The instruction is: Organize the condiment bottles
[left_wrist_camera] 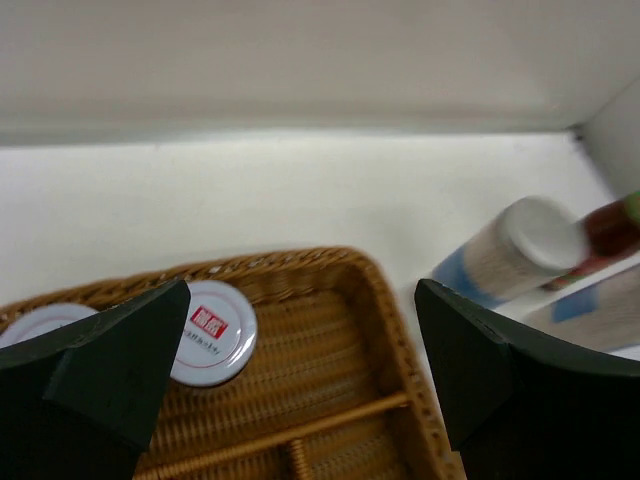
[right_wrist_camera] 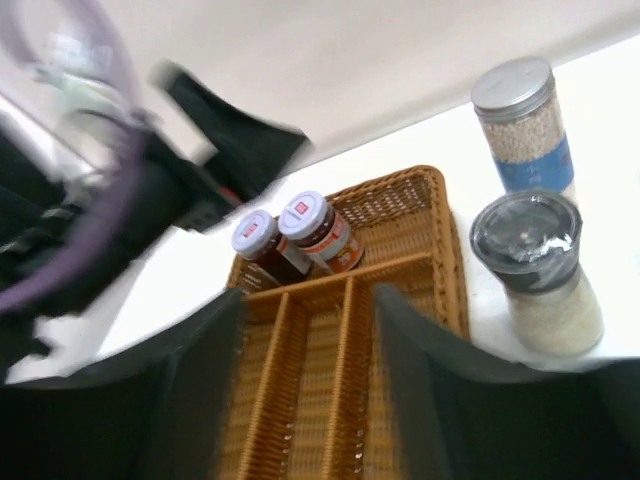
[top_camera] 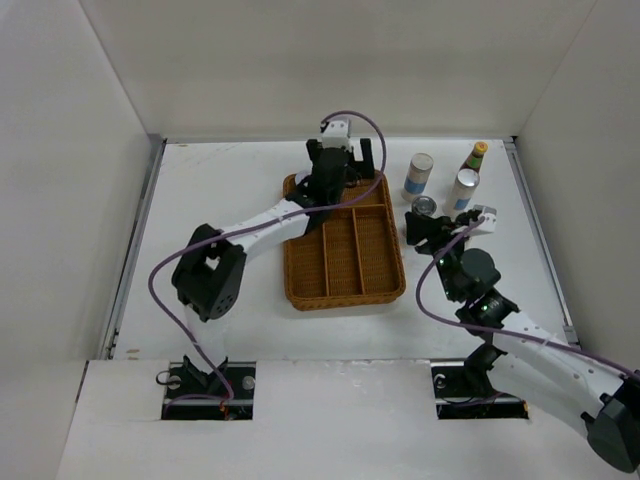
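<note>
My right claw is about half open and carries nothing. The dark-lidded jar stands on the surface ahead of it, outside its right finger and not between the fingers, just beside the wicker tray's rim. I judge this jar to be the one to fetch. To do it well I should swing the claw to the right until the jar sits centred in the gap, come in level at mid-body below the lid, and keep clear of the silver-topped cylinder just beyond it, which a wide finger could topple. The jar is upright: its long axis runs straight up from the surface, lid on top, so a sideways pinch across the round body suits it. My left claw is likewise released and empty. It hangs over the tray's far compartment, with two white-lidded jars below and toward its left finger, both standing lid up.
</note>
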`<action>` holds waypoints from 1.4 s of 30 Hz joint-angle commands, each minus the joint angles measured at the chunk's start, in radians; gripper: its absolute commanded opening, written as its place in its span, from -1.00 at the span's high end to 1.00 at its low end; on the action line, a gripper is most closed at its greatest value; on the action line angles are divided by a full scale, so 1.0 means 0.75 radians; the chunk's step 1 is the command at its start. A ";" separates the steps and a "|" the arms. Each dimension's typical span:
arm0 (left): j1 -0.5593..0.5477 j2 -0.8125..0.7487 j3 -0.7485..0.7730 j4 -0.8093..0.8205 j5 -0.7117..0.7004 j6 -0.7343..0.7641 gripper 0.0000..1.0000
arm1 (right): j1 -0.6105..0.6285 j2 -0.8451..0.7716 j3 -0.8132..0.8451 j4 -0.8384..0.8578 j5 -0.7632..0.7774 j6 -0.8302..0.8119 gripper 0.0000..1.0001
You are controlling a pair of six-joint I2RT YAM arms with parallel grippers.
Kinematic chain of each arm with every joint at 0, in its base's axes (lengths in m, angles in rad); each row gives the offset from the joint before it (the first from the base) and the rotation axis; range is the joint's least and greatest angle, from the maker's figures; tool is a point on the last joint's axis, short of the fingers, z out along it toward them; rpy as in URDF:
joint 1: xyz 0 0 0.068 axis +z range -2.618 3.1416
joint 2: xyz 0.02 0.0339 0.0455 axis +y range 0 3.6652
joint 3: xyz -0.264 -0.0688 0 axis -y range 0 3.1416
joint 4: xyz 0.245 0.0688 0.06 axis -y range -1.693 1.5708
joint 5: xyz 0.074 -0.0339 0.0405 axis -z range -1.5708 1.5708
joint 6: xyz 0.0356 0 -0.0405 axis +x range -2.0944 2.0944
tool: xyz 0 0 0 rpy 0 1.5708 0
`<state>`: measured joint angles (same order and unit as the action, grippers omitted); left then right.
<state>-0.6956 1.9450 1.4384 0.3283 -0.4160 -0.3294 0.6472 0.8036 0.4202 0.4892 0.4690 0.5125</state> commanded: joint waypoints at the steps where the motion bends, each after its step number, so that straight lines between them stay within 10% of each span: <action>1: -0.035 -0.237 0.038 0.125 0.052 -0.011 -1.00 | -0.017 -0.055 0.086 -0.092 0.066 0.012 0.01; 6: -0.055 -0.490 -0.199 0.266 0.037 -0.023 -0.99 | -0.115 -0.065 0.157 -0.249 0.156 -0.019 0.04; 12: -0.006 -0.852 -0.769 0.340 -0.120 -0.207 -0.89 | -0.311 0.070 0.245 -0.421 0.246 -0.047 -1.00; 23: 0.082 -1.354 -1.492 0.339 -0.335 -0.401 -0.89 | -0.612 0.411 0.348 -0.576 0.232 -0.117 -1.00; 37: 0.080 -1.207 -1.595 0.534 -0.239 -0.446 -0.89 | -0.727 0.761 0.483 -0.552 0.029 -0.088 -1.00; 42: 0.094 -1.209 -1.603 0.534 -0.245 -0.448 -0.89 | -0.737 0.757 0.473 -0.540 0.047 -0.056 -0.29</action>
<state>-0.6300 1.0435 0.2443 0.6613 -0.6075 -0.6521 0.1040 1.4071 0.7425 0.0517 0.5076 0.4473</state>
